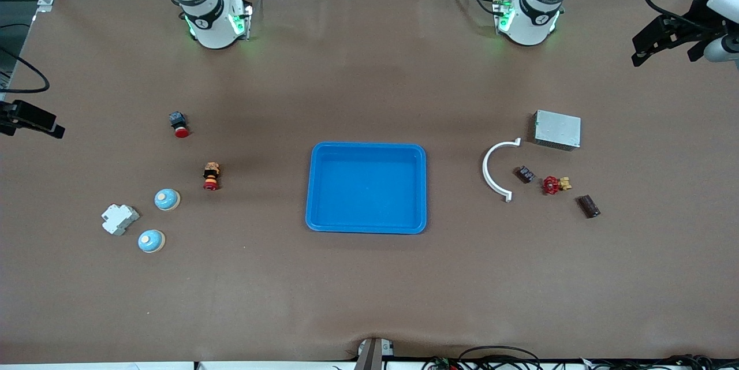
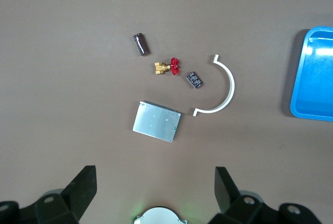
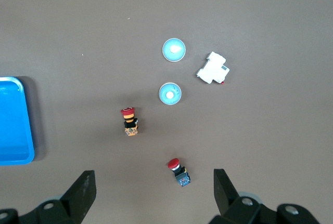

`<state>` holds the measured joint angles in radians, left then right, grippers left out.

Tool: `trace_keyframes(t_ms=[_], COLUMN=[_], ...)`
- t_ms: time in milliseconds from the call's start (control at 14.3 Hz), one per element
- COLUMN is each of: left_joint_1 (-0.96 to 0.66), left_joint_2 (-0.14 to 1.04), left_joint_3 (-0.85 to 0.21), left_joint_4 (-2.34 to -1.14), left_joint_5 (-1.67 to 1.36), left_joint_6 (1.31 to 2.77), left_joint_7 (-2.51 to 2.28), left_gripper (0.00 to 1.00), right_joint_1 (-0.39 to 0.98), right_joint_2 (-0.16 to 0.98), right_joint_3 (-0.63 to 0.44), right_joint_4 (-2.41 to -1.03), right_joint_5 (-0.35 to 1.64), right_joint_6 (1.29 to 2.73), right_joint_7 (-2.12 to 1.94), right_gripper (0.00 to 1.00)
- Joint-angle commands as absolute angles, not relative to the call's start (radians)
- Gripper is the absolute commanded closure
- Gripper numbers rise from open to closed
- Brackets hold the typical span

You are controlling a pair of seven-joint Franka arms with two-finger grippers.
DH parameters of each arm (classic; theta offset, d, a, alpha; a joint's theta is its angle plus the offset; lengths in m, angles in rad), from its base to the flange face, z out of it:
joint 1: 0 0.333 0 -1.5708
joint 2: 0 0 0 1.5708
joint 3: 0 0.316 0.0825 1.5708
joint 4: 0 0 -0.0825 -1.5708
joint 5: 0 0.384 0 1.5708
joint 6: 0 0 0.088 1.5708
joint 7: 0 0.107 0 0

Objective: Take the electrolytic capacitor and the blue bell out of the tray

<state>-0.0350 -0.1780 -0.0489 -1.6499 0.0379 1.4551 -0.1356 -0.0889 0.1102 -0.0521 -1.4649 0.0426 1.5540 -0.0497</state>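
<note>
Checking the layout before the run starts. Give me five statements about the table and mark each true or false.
1. The blue plastic tray holds nothing. True.
2. Two round light-blue bells lie toward the left arm's end. False: they lie toward the right arm's end, beside the white plastic block.
3. The dark cylindrical capacitor lies nearer the front camera than the grey metal box. True.
4. The left tool is shut on the curved white plastic bracket. False: it is open, above the table.
5. The right tool is open and holds nothing. True.
</note>
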Motion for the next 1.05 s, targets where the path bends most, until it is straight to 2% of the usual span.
trace_keyframes(t_ms=[0,841,981], left_joint_1=[-0.026,-0.023,-0.026], left_joint_2=[-0.176,-0.153,-0.115], left_joint_3=[-0.054,-0.052,-0.052], left_joint_4=[-1.634,-1.615,-1.57], left_joint_5=[0.029,0.028,0.031], left_joint_6=[1.437,1.434,1.434], left_joint_7=[-0.127,-0.112,-0.114], left_gripper=[0.0,0.0,0.0], right_joint_1=[-0.1,-0.098,-0.098], right_joint_2=[0.091,0.078,0.077], right_joint_3=[-0.041,-0.041,-0.041], right_joint_4=[-1.471,-1.427,-1.427], right_joint_5=[0.048,0.044,0.043], right_joint_6=[1.54,1.5,1.5], right_joint_7=[-0.043,-0.041,-0.04], right_gripper=[0.0,0.0,0.0])
